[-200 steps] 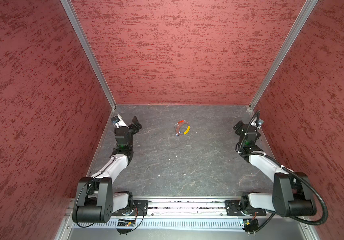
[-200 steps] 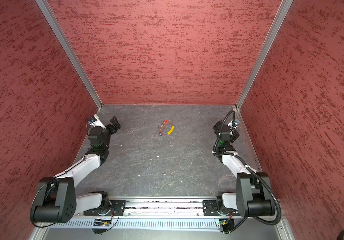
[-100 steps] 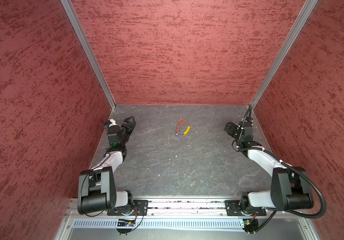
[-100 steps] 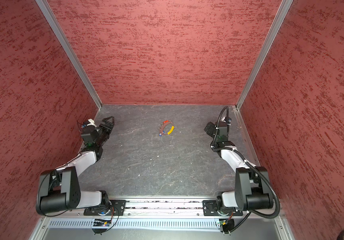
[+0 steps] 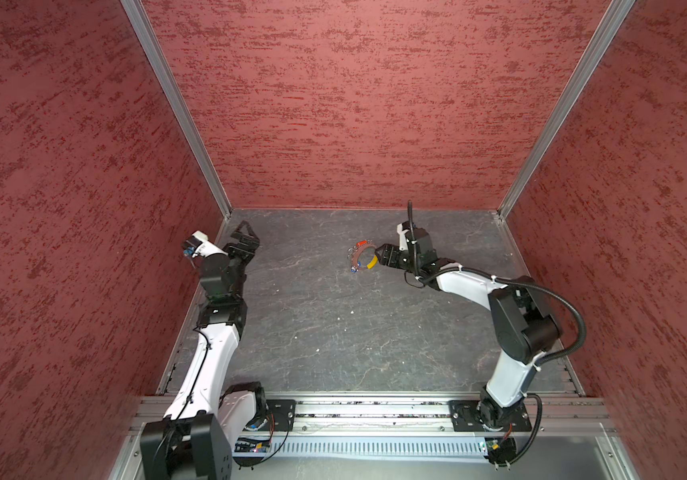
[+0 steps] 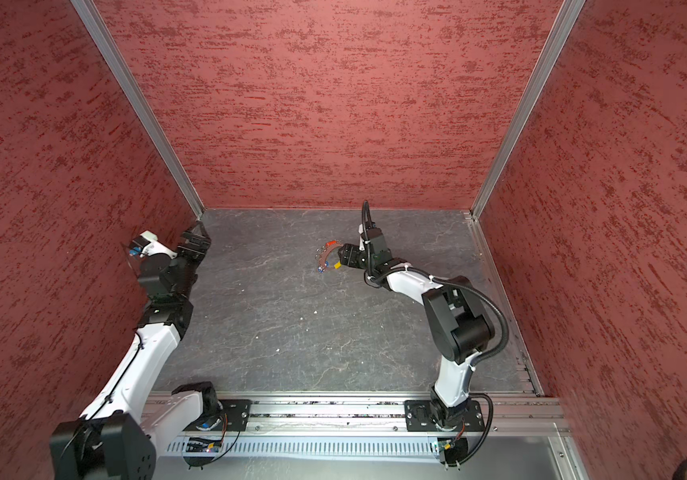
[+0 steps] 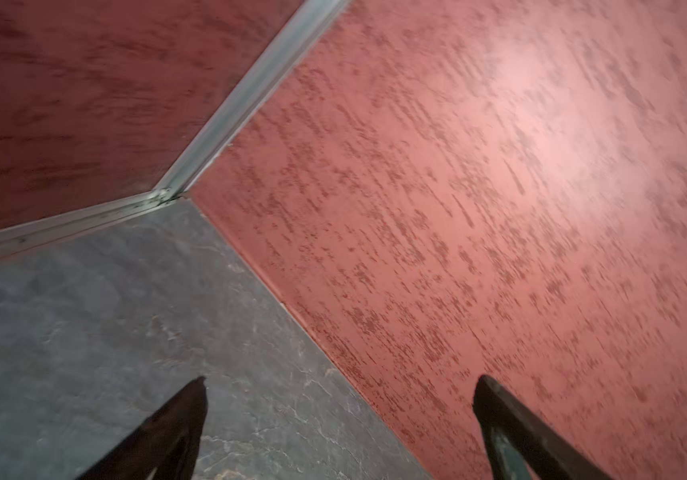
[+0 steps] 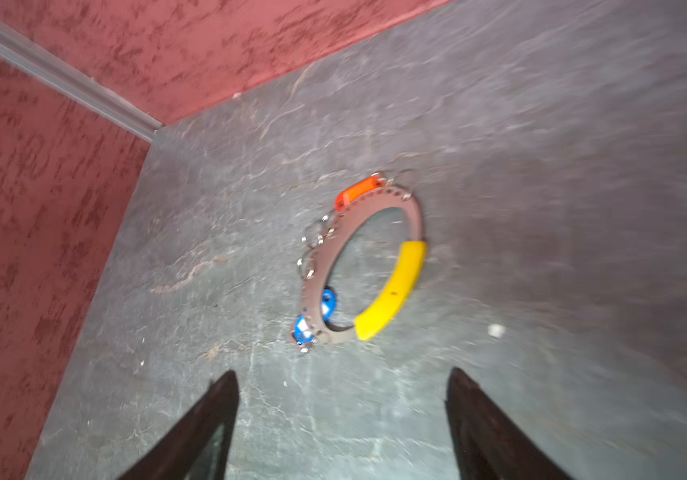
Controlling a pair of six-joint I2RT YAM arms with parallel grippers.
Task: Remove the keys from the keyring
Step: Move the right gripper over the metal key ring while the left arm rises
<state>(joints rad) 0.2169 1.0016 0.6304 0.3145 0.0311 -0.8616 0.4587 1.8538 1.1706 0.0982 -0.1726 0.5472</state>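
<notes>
Thin brownish perforated metal keyring loop (image 8: 364,205), with a curved yellow plastic sleeve (image 8: 396,286). On it a small key with red-orange plastic head (image 8: 356,192) and a small key with blue plastic head (image 8: 327,303) (blurred, whitish glints). Dark grey slate-pattern tabletop (image 5: 333,332), pale veins. Red textured walls (image 5: 354,104), darker streaky mottling. Silver metal corner rails (image 5: 175,104). White-and-black robot arms (image 5: 213,361).

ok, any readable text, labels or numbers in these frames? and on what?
No readable text in any view.
Yellow sleeve of the keyring: one small dark mark, too blurred to read in the right wrist view.
Left arm: tiny white mark on its black joint in a top view, too small to read.
</notes>
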